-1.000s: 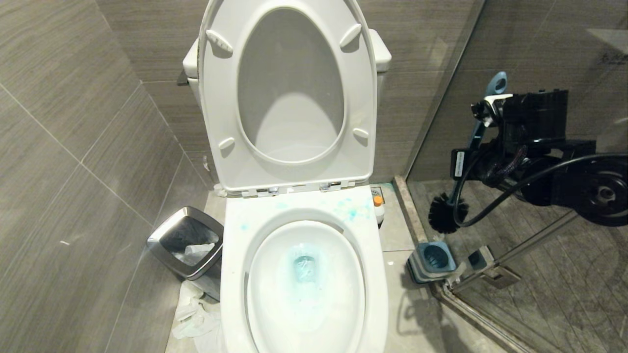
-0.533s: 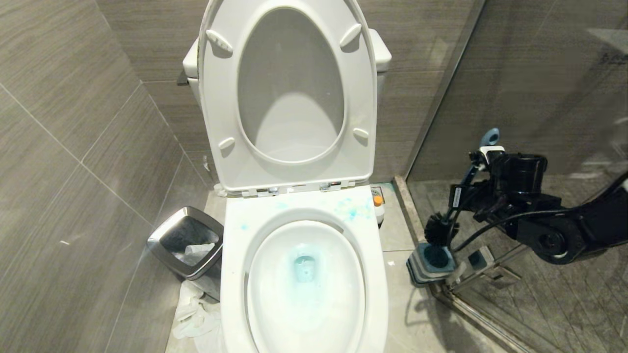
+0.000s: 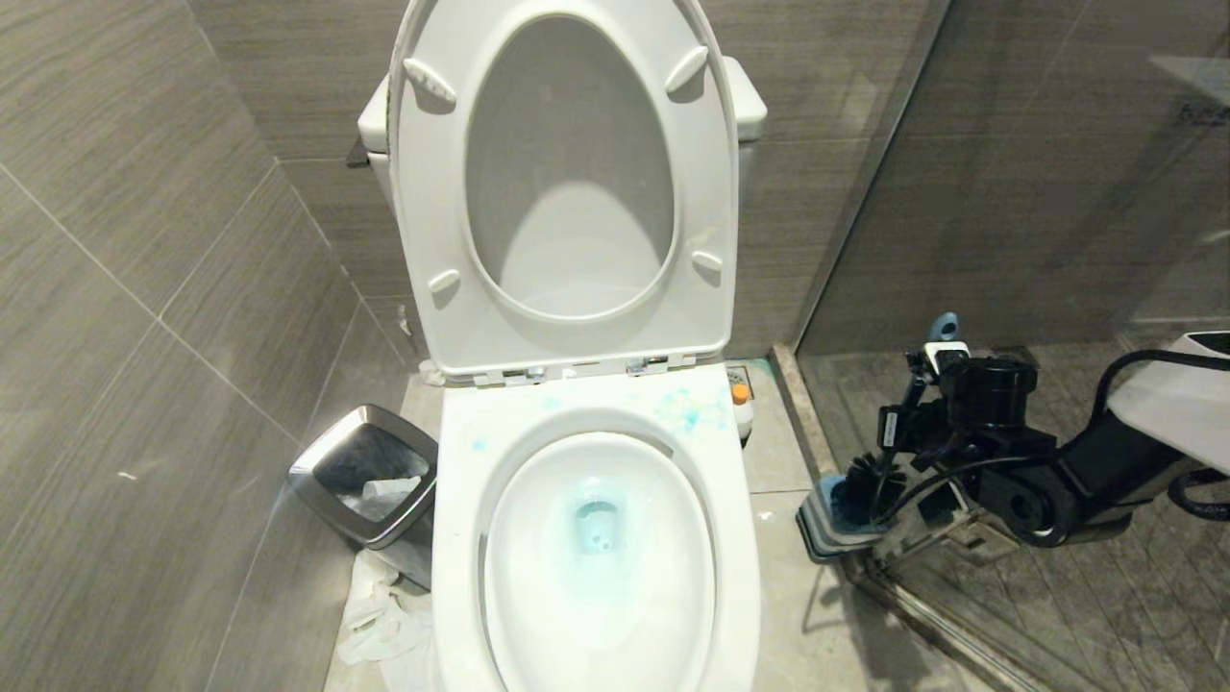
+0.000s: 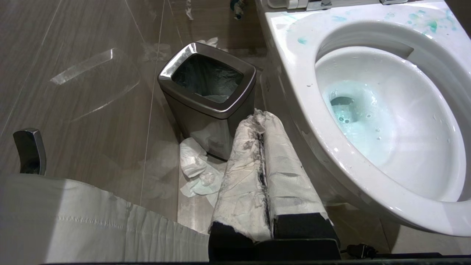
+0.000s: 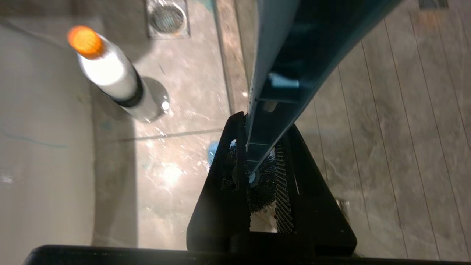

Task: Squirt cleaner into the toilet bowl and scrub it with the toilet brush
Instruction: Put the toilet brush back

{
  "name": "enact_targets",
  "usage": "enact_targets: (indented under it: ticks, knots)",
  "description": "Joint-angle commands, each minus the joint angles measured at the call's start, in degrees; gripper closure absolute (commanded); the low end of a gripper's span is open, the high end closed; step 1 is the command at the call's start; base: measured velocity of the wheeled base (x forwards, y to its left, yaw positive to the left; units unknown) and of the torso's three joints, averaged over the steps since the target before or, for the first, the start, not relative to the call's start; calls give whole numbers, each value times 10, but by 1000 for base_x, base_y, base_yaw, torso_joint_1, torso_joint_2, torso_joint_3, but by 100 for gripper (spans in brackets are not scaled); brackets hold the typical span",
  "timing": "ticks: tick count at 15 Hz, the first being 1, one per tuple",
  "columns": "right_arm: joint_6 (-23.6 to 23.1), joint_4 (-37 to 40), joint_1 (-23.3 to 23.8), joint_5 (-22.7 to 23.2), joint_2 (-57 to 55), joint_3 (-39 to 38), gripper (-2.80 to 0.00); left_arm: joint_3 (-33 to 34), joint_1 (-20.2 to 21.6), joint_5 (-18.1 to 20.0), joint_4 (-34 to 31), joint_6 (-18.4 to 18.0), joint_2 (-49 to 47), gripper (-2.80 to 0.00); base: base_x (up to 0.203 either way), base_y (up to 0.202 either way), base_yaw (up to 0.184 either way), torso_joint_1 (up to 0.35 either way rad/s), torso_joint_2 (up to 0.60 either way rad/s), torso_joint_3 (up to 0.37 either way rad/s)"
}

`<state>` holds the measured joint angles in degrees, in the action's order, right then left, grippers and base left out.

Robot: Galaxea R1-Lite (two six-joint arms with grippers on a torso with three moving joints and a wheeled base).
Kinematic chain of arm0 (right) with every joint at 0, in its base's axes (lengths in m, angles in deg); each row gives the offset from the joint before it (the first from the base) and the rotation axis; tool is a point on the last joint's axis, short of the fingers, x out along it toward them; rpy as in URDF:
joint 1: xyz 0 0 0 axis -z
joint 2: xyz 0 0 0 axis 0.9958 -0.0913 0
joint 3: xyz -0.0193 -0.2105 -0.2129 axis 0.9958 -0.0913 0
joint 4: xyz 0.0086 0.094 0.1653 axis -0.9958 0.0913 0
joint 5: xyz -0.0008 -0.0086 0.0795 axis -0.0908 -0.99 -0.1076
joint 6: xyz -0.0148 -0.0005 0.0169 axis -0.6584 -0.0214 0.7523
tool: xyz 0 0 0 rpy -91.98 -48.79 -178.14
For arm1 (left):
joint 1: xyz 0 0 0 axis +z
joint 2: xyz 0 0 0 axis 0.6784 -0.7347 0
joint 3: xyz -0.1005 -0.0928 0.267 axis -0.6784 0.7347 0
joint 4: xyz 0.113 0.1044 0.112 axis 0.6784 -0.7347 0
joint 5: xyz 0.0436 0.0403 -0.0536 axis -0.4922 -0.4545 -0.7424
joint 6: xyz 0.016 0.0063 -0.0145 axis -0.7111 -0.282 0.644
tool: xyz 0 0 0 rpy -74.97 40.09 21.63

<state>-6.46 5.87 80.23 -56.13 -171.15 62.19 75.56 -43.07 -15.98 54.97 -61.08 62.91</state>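
I take the toilet bowl (image 3: 596,538) as my reference: its seat and lid stand raised against the tank, and the cleaner (image 3: 694,411) shows as turquoise splashes on the back rim of the bowl and as a pale blue tint in the water at the bottom. On the floor just beside the bowl's back right corner stands the small whitish cleaner bottle (image 3: 741,408) with its orange top. To the right of the bowl, by the foot of the glass shower partition, my right gripper (image 3: 921,380) is clamped on the slate-blue handle of the toilet brush (image 3: 908,404), around the handle's middle. The brush hangs roughly upright, its black bristle head sitting in the mouth of the squarish blue-grey holder (image 3: 817,519) on the floor. In the right wrist view I see the handle running between the two black fingers (image 5: 217,191), with the bristles below them and the bottle off to the bowl's side. My left gripper (image 4: 259,147) hangs on the left of the bowl, its two paper-wrapped fingers pressed together with nothing between them, pointing toward the steel-rimmed bin (image 4: 208,95) that stands on the floor beside the bowl's left flank. Crumpled white tissue (image 4: 197,169) lies on the floor at the bin's foot, against the bowl.
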Motion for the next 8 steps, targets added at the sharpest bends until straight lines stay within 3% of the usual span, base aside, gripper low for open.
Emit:
enact_targets:
  ticks: [1,8]
  knots:
    - [0,-4,11,7,-20,2,0,0,0,0,1,0,0,0,0,0,0,0,0,0]
    - [-7,-53,22,11,-70,7,0,0,0,0,1,1,0,0,0,0,0,0,0,0]
